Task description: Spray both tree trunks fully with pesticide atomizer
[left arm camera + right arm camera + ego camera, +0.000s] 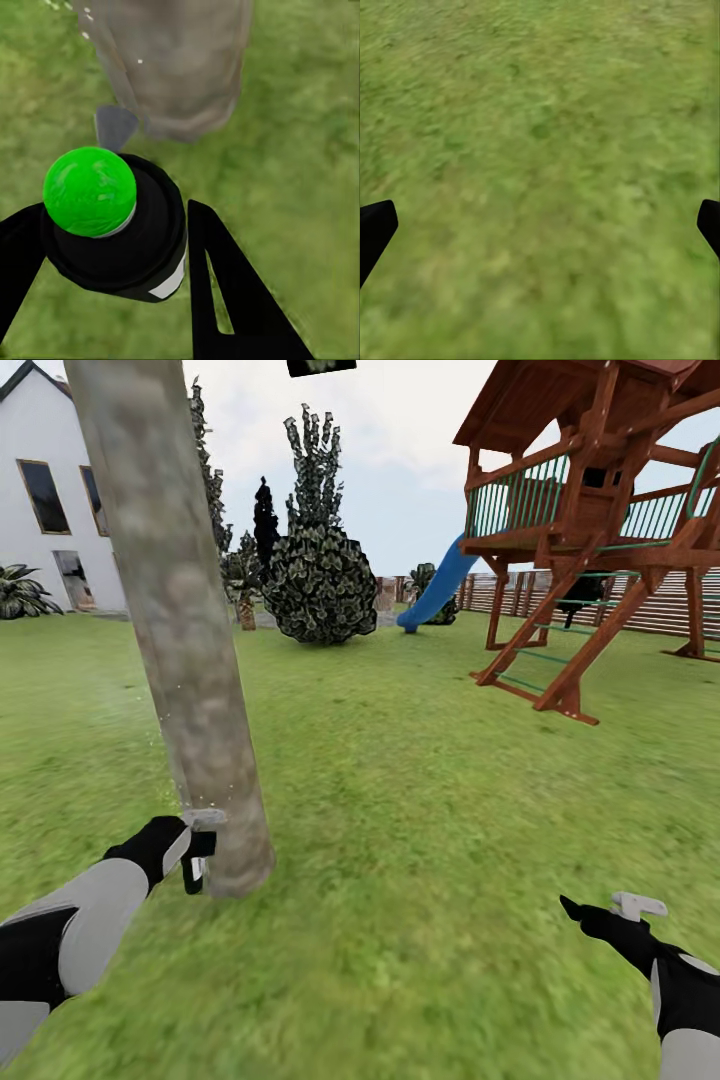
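Left gripper (pixel 112 247) clamped around pesticide atomizer (pixel 112 225) beside tree trunk (pixel 180 630); right gripper (pixel 540 225) wide apart.

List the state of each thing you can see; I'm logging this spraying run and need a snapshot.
Left tool: shut on the sprayer.
Sprayer: held, nozzle close to the base of the tree trunk.
Tree trunk: standing, leaning slightly, a few whitish specks near its base, mostly bare.
Right tool: open, empty, over the grass.
Grass: bare lawn under both arms.
Play tower: standing, far right, apart from the arms.
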{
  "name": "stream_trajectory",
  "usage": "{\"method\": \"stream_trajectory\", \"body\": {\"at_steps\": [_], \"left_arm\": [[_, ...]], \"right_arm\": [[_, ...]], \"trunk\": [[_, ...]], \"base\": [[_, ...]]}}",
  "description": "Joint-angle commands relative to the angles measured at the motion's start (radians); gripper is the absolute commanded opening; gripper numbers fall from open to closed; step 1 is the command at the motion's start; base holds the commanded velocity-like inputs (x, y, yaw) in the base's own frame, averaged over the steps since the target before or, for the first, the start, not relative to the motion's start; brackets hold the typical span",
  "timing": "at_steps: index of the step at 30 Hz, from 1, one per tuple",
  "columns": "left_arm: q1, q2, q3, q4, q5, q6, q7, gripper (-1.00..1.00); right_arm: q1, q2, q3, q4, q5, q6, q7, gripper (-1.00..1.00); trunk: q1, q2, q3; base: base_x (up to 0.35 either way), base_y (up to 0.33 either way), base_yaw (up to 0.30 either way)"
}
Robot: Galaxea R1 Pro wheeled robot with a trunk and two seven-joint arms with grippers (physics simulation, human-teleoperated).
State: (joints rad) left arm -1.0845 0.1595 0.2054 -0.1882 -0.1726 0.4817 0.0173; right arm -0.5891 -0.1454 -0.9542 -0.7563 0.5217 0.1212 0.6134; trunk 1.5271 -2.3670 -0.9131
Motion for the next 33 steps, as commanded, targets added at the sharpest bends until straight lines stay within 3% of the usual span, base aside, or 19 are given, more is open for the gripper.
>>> {"method": "stream_trajectory", "body": {"at_steps": [1,3,5,9,16,22,25,29,33], "left_arm": [[-0.002,0.013,0.004,-0.001,0.008,0.009,0.000,-1.00],[-0.006,0.024,0.003,-0.025,0.008,0.071,-0.001,-1.00],[-0.007,0.026,0.002,-0.136,0.008,0.186,-0.006,-1.00],[-0.008,0.021,0.001,-0.221,0.008,0.263,-0.008,-1.00],[-0.013,0.006,-0.002,-0.445,0.008,0.489,-0.008,-1.00],[-0.096,-0.008,-0.004,-0.468,0.008,0.507,-0.020,-1.00],[-0.144,-0.030,-0.004,-0.468,0.007,0.511,-0.022,-1.00],[-0.210,-0.034,-0.004,-0.465,0.008,0.512,-0.021,-1.00],[-0.240,-0.029,-0.006,-0.463,0.007,0.514,-0.020,-1.00]], "right_arm": [[0.000,0.000,-0.001,0.000,0.000,0.000,0.000,1.00],[0.000,0.000,-0.002,0.000,-0.001,0.000,0.000,1.00],[0.000,0.000,-0.001,0.000,-0.001,0.000,-0.001,1.00],[0.000,0.000,0.000,0.000,0.000,0.000,-0.001,1.00],[0.000,0.000,0.000,0.000,0.000,0.000,-0.001,1.00],[0.000,-0.001,0.002,0.001,0.000,0.000,-0.001,1.00],[0.000,-0.001,0.002,0.002,0.000,0.000,-0.003,1.00],[0.000,-0.002,0.002,0.002,0.000,0.000,-0.003,1.00],[0.000,-0.002,0.002,0.002,0.001,0.000,-0.004,1.00]], "trunk": [[0.000,0.000,0.000],[0.000,0.000,0.000],[0.000,0.000,0.000],[0.000,0.000,0.000],[0.000,0.000,0.000],[0.000,0.000,0.000],[0.000,0.000,0.000],[0.000,0.000,0.000],[0.000,0.000,0.000]], "base": [[0.007,-0.008,0.001],[0.003,-0.003,0.000],[0.000,0.000,0.000],[0.000,0.000,0.000],[0.000,0.000,0.000],[0.000,0.000,0.000],[0.000,0.000,0.000],[0.000,0.000,0.000],[0.000,0.000,0.000]]}}
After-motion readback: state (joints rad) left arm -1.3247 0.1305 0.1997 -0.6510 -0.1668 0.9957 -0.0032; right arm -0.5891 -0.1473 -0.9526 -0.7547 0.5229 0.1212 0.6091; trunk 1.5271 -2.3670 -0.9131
